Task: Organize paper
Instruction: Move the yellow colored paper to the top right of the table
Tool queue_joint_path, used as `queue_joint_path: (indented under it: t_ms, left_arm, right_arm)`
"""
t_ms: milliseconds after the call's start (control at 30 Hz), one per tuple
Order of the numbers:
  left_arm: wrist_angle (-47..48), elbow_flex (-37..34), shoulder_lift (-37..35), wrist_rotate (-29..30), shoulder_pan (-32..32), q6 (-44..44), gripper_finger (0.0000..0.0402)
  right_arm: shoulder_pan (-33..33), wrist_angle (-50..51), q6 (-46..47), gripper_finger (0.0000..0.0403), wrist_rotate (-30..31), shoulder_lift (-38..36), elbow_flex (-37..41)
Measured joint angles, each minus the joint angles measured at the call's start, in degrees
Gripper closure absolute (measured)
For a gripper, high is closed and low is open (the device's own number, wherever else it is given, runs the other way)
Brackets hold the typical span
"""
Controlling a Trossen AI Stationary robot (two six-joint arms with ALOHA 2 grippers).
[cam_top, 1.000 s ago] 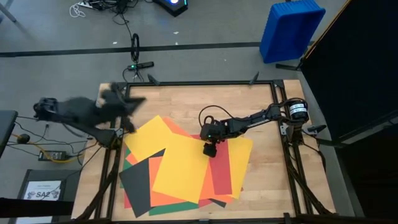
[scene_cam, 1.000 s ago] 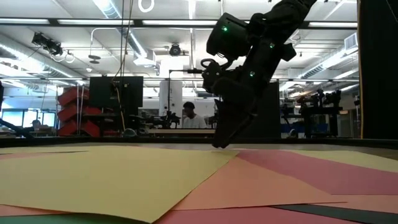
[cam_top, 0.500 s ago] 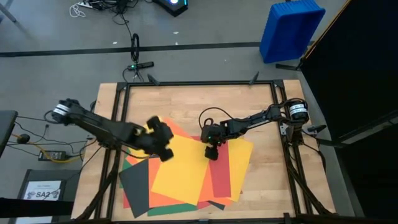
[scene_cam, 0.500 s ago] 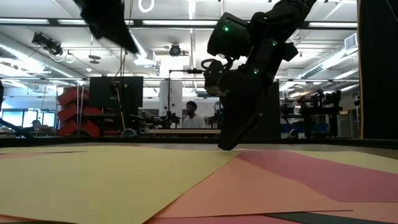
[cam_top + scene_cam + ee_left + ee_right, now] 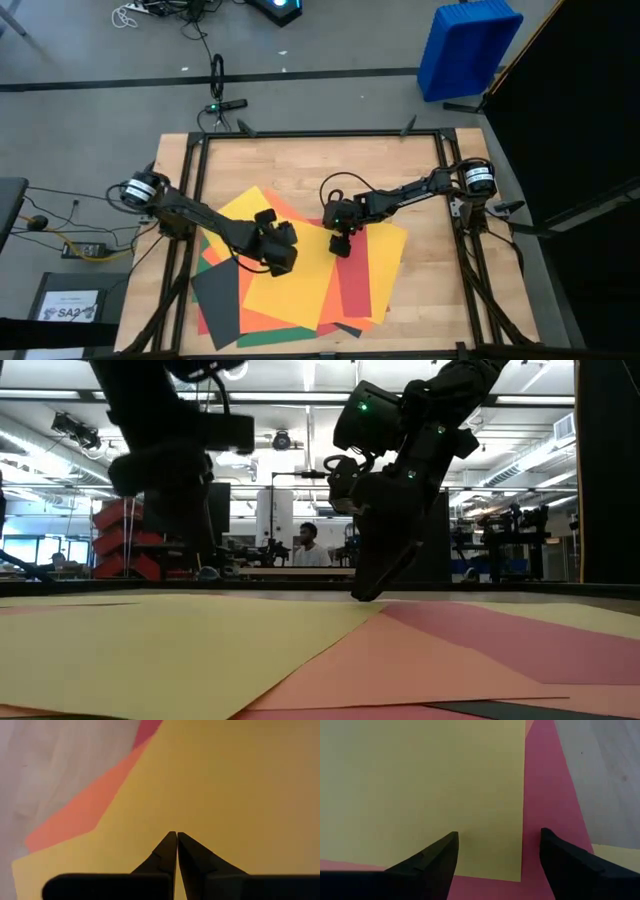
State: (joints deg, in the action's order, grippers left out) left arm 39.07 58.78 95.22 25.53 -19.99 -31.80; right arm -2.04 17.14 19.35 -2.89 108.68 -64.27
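One bin: blue plastic bin (image 5: pixel 467 46) on the floor past the far right corner of the table, can't see what's in it from up top.
Table: light wood top (image 5: pixel 300 165) in a dark metal frame, far strip of it bare.
Paper: messy overlapping pile of coloured sheets (image 5: pixel 300 270) over the middle and near part of the table; big yellow sheet (image 5: pixel 290 275) on top, another yellow one (image 5: pixel 385 250) to the right, red (image 5: pixel 355 285) between them, orange poking out at the far edge, black sheet (image 5: pixel 220 295) at the near left, green peeking out at the near edge.
Floor stuff: small white printed sheet (image 5: pixel 68 306) on the floor off the near left corner, cables on the left and at the far side.
Room: big open workshop with ceiling strip lights, monitors and red racks at the back, a person (image 5: pixel 306 546) sitting at a desk way behind the table.
Left gripper: (image 5: pixel 280 255) over the big yellow sheet near the pile's middle, fingers (image 5: pixel 167 852) pinched fully together with nothing between them, pointing down at the yellow paper.
Right gripper: (image 5: pixel 340 243) just right of the left one, fingers (image 5: pixel 437 857) spread wide, straddling the right edge of the big yellow sheet where the red sheet shows beside it; nothing held, tips at or just above the paper, can't tell which.
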Motion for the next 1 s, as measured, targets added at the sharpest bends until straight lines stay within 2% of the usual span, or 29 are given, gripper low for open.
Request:
queue_joint_path:
  t_ms: [500, 833, 1000]
  left_arm:
    - [-6.0, 0.0, 7.6, -5.3, 0.4, 3.2, 0.0401]
    - [-7.5, 0.2, 8.8, -5.3, 2.2, 3.2, 0.0401]
    - [-8.2, 0.2, 8.9, -5.3, 2.4, 3.2, 0.0401]
  right_arm:
    - [-0.1, -0.3, 0.6, 0.0167, -5.2, 0.0, 0.0]
    - [-0.1, -1.5, 0.7, 0.0171, -8.1, 0.0, 0.0]
    - [-0.1, -3.5, 0.5, 0.0176, -12.3, 0.0, 0.0]
